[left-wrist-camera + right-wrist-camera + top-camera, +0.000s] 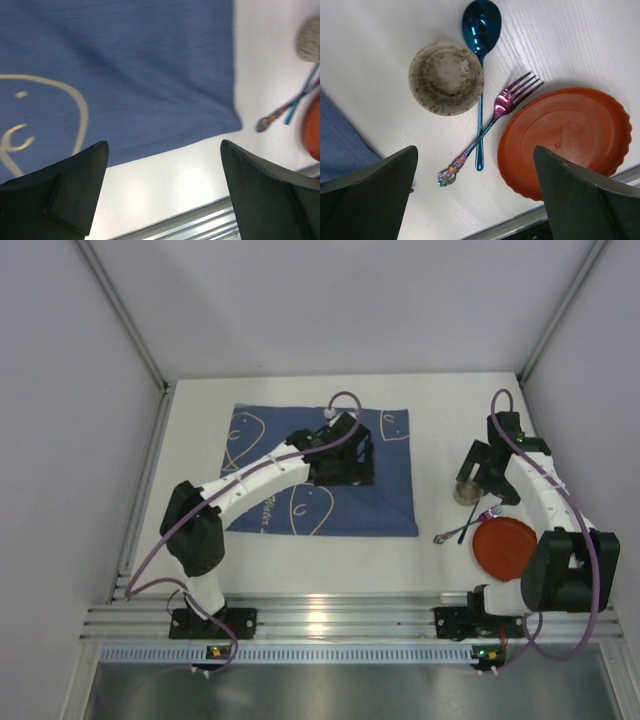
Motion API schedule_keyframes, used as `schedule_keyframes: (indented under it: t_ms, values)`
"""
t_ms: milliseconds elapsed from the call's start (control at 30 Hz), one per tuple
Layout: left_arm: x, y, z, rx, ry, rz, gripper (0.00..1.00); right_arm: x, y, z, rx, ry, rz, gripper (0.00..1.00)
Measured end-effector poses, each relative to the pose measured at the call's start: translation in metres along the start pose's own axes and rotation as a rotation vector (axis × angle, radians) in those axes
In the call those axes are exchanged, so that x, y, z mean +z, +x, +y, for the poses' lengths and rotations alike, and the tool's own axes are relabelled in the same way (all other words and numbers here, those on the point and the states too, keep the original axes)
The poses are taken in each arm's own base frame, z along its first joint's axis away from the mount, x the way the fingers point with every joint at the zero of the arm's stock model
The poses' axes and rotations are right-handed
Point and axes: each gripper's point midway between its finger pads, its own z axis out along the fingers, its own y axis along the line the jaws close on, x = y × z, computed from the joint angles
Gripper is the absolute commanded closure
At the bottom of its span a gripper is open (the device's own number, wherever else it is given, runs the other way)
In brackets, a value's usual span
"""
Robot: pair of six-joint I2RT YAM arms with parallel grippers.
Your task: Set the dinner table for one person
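The white dinner table (440, 410) carries a blue patterned mat (395, 502) at centre. My left gripper (345, 455) hovers over the mat, open and empty; its view shows the mat (140, 65) and bare table (170, 180). My right gripper (478, 468) is open and empty above a speckled cup (446, 77). Beside the cup lie a blue spoon (480, 30) crossed by an iridescent fork (492, 120), and an orange plate (570, 137). In the top view the cup (466, 493), fork (462, 530) and plate (503, 547) sit at the right front.
Grey walls close the table on three sides. A metal rail (330, 615) runs along the near edge by both arm bases. The cutlery (287, 107) and the plate's edge (312, 127) show at the right of the left wrist view.
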Motion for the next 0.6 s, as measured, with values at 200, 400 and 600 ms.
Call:
schedule_keyframes:
  t_ms: [200,400,600]
  values:
    - [-0.007,0.022,0.116,-0.101,-0.211,0.009,0.02,0.032,0.009,-0.013,0.113,0.010,0.141,0.00]
    - [0.016,0.089,0.166,-0.080,-0.339,0.166,0.02,0.042,0.015,-0.007,0.117,-0.011,0.190,0.00]
    - [0.024,0.097,0.173,-0.086,-0.359,0.187,0.02,0.048,0.006,0.000,0.122,-0.029,0.199,0.00]
